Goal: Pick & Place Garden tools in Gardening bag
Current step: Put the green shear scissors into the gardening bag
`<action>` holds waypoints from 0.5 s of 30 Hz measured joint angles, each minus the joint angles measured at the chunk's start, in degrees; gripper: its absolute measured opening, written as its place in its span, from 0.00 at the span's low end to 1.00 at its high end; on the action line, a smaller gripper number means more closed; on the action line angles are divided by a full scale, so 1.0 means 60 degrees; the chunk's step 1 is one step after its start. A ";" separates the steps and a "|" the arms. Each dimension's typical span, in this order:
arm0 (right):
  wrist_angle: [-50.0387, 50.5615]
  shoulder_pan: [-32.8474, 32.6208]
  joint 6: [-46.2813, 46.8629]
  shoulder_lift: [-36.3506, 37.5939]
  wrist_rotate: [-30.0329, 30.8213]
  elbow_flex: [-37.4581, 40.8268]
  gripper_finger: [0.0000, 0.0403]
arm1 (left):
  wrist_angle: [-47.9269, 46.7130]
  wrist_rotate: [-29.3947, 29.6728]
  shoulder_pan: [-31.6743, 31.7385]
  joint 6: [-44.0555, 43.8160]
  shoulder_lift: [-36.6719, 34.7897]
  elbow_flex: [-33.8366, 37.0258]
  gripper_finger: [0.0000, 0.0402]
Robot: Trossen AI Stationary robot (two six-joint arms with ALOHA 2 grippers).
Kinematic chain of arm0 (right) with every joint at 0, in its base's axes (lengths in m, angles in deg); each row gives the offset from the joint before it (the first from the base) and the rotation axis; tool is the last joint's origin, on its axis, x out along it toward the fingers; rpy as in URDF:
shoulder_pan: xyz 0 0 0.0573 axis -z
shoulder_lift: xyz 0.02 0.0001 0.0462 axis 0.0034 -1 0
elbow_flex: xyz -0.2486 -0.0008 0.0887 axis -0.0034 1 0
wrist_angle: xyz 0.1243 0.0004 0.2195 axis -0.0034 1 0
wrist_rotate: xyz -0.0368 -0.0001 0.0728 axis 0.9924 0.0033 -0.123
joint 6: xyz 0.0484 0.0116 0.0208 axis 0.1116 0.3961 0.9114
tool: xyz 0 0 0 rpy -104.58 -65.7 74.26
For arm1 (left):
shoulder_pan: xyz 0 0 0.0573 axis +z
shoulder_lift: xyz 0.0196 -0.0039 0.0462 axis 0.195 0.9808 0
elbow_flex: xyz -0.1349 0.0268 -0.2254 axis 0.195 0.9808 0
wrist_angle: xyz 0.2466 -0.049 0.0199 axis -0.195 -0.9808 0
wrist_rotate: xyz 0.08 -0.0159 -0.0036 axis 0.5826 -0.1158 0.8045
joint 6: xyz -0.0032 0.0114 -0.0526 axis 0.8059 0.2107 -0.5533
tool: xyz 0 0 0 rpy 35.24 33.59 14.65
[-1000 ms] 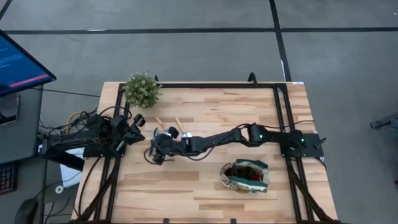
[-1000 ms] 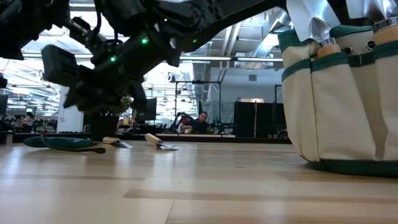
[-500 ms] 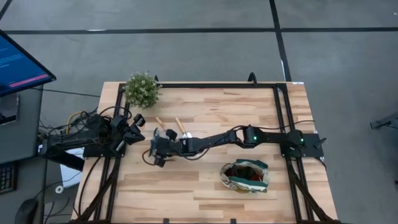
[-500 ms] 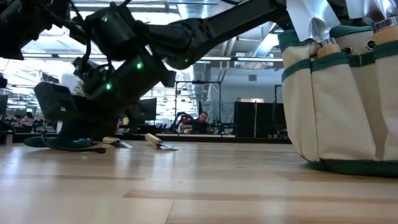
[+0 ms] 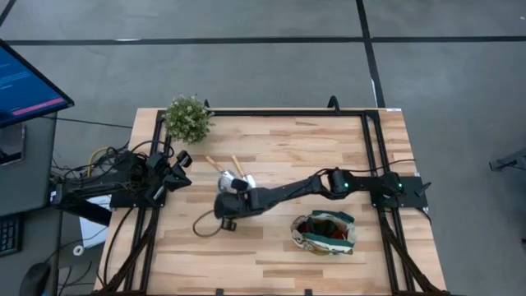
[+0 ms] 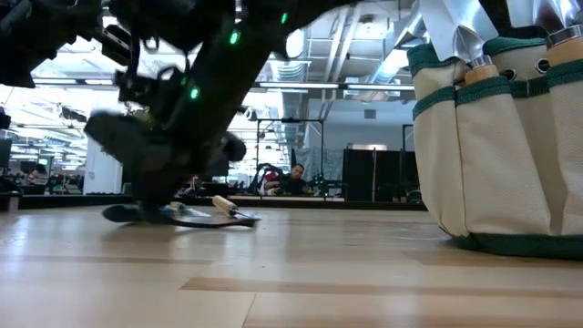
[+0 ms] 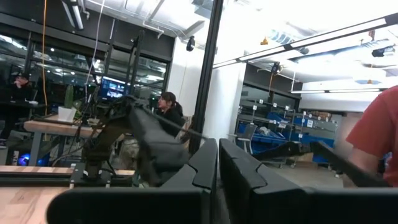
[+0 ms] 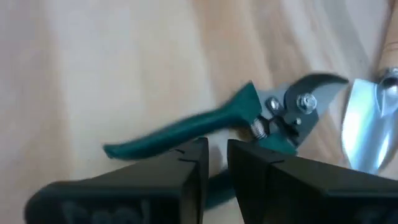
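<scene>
Near the middle of the pale wooden desk (image 5: 271, 247), the right hand (image 5: 228, 209) has shifted toward the front edge from its spot half a second ago — its fingers nearly shut over the green-handled pruning shears (image 8: 249, 121), no grip visible. The arm stretches low from the right. Bare desk separates it from the beige canvas bag (image 5: 325, 233); the left hand (image 5: 182, 158) waits folded at the left edge, fingers together.

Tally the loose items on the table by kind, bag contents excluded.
Wooden-handled, silver-headed hand tools: 2
Green-handled pruning shears: 1
Beige canvas bag with green trim: 1
Bushy green potted plant: 1
Total: 5
</scene>
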 joint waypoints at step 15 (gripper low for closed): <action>0.1851 0.0442 0.4254 0.1353 -0.0521 -0.0049 0.38 | 0.0000 -0.0003 0.0000 0.0000 0.0000 0.0004 0.04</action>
